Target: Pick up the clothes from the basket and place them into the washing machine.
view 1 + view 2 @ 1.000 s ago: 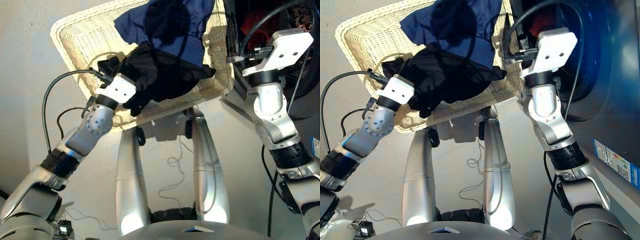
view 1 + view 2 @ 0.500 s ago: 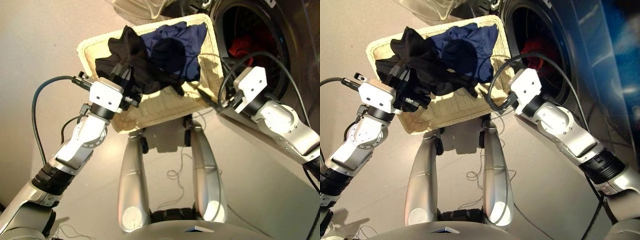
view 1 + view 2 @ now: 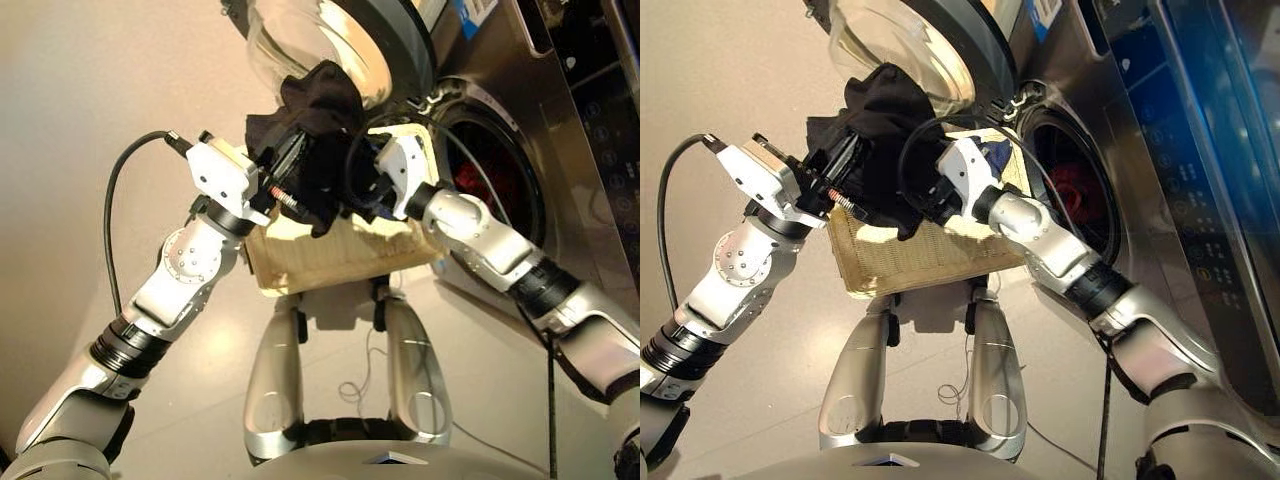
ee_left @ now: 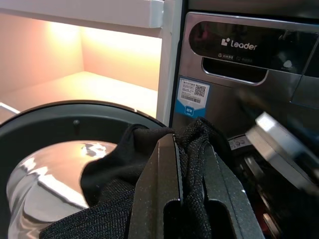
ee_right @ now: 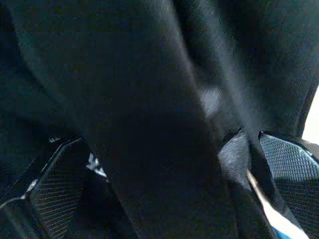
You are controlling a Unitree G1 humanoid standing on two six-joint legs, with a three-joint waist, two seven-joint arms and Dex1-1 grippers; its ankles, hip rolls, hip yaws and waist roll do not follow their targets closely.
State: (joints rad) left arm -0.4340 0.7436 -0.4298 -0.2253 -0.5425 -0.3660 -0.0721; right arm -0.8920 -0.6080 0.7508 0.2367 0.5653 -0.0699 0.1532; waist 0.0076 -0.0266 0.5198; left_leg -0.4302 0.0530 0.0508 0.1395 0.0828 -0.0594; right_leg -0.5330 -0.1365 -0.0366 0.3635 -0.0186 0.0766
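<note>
Head stereo pair looks down over both arms; wrist cameras sit close, sharing the black garment [image 4: 149,154].

Laundry corner: washing machine [image 3: 500,190], cabinetry.

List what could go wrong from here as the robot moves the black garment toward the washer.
1. The black garment hangs bunched from the left gripper right beside the open door, not the drum hole; it could drape over the door.
2. The right gripper is open against the cloth, and its cable loops close by; either might snag.
</note>
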